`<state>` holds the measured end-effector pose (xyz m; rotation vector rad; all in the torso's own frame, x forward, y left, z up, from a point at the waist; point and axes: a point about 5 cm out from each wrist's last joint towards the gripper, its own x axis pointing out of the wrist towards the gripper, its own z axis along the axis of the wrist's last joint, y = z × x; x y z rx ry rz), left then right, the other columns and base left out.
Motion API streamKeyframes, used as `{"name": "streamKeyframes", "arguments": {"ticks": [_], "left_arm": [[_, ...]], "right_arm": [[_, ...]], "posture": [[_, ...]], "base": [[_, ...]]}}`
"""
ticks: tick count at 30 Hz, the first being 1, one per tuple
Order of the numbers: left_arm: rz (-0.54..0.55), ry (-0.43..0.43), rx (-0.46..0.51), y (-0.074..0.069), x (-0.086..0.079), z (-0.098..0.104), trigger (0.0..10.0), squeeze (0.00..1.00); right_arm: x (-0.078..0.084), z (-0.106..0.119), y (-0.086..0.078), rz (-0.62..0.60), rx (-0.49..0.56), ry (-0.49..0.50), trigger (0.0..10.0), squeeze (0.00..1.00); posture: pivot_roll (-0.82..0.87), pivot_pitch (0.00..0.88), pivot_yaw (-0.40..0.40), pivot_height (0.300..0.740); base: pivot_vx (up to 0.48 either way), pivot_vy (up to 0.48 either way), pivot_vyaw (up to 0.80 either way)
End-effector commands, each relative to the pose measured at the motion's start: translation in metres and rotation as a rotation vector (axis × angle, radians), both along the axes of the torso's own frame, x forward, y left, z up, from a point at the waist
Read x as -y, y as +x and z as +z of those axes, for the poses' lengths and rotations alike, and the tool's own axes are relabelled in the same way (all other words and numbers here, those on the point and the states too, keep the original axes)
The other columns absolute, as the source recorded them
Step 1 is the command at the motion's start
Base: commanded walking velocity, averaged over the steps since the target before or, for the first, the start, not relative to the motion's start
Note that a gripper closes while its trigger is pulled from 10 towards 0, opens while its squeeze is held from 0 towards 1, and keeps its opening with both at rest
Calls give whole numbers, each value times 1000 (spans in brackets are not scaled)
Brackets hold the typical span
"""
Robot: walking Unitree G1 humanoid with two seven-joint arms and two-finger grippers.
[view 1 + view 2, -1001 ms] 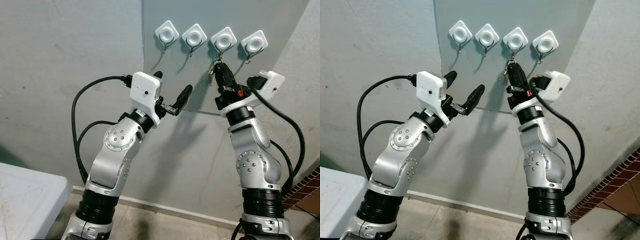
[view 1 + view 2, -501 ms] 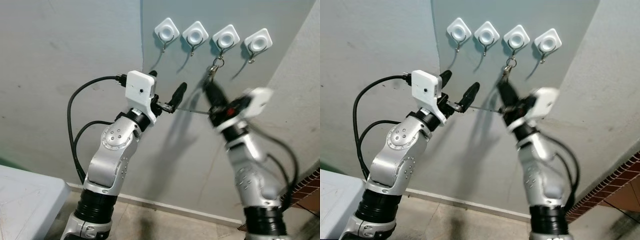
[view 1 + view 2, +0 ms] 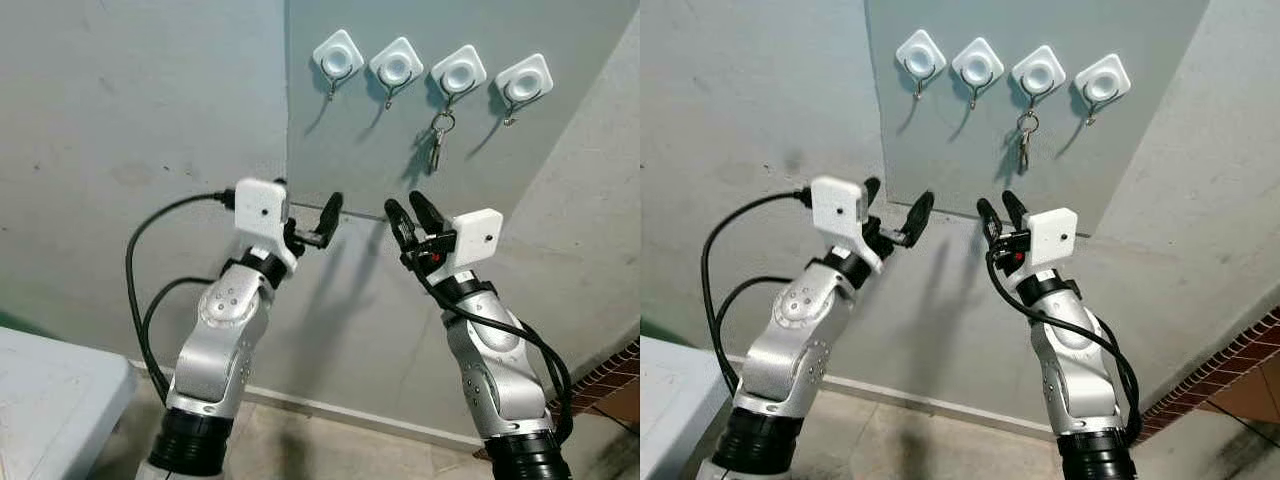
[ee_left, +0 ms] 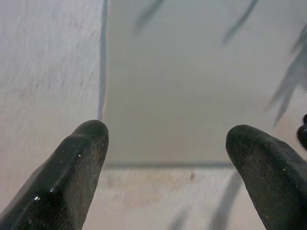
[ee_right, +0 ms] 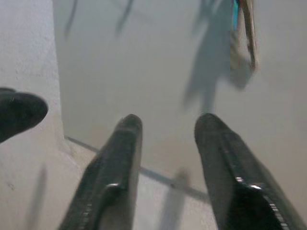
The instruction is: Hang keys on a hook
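A small bunch of keys [image 3: 437, 143] hangs by its ring from the third white hook [image 3: 457, 77] in a row on a grey wall panel [image 3: 940, 140]. The keys [image 5: 243, 36] also appear at the upper edge of the right wrist view. My right gripper [image 3: 408, 215] is open and empty, well below the keys and apart from them. My left gripper [image 3: 305, 205] is open too, raised at the panel's lower edge with nothing between its fingers [image 4: 81, 158].
Three other white hooks, the far left one [image 3: 336, 56], its neighbour [image 3: 395, 66] and the far right one [image 3: 523, 81], hang bare. A pale table corner [image 3: 50, 400] sits at the lower left. Brickwork [image 3: 1230, 360] shows at the lower right.
My right gripper let go of the keys, which now hang on the third hook, and dropped down and away with fingers open. The left arm lowered slightly.
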<state>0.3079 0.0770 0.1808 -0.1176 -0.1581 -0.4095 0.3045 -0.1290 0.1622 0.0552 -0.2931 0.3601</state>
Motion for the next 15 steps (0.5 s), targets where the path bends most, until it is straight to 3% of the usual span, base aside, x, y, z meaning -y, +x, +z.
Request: {"name": "streamKeyframes", "arguments": {"ticks": [1, 4, 15], "left_arm": [[70, 12, -76, -1, -8, -25, 10000, 0], [99, -24, -119, -1, -15, -35, 10000, 0], [149, 9, -175, -4, -29, -69, 10000, 0]], "right_arm": [[9, -16, -3, -62, -37, -19, 10000, 1000], [13, -24, -5, -82, -59, -22, 10000, 1000], [24, -60, -17, -170, -164, -35, 10000, 1000]], "posture": [[1, 38, -17, 732], [0, 36, -16, 732], [-2, 19, -12, 732]], "base": [[0, 0, 0], [0, 0, 0], [0, 0, 0]]}}
